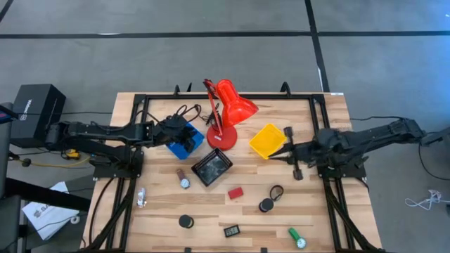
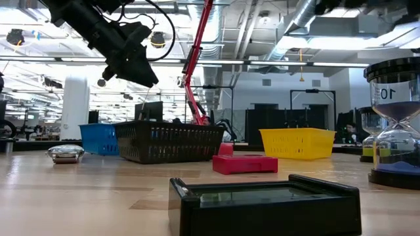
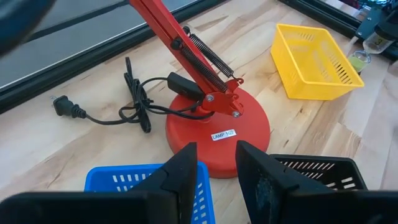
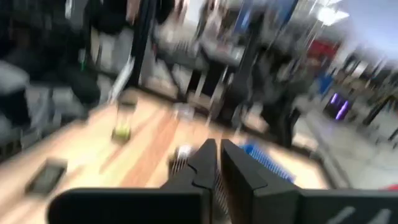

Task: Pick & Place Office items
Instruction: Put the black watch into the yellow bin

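Office items lie loose on the near half of the wooden table: a red block (image 1: 235, 192), a green cylinder (image 1: 297, 237), two black discs (image 1: 185, 221) (image 1: 266, 205), a black loop (image 1: 276, 191), a small black rectangle (image 1: 231, 230) and a silvery bit (image 1: 141, 197). My left gripper (image 3: 216, 167) hovers open above the blue tray (image 1: 184, 140), with nothing between its fingers, and faces the lamp base (image 3: 217, 127). My right gripper (image 1: 288, 149) is raised beside the yellow tray (image 1: 268, 140). In the blurred right wrist view its fingers (image 4: 208, 155) look shut and hold nothing.
A big red desk lamp (image 1: 228, 112) stands at the back centre, its cord (image 3: 134, 102) coiled beside the base. A black tray (image 1: 212, 168) sits in front of it, between the blue and yellow trays. An hourglass (image 2: 394, 131) stands at the near right. Black rails frame the table.
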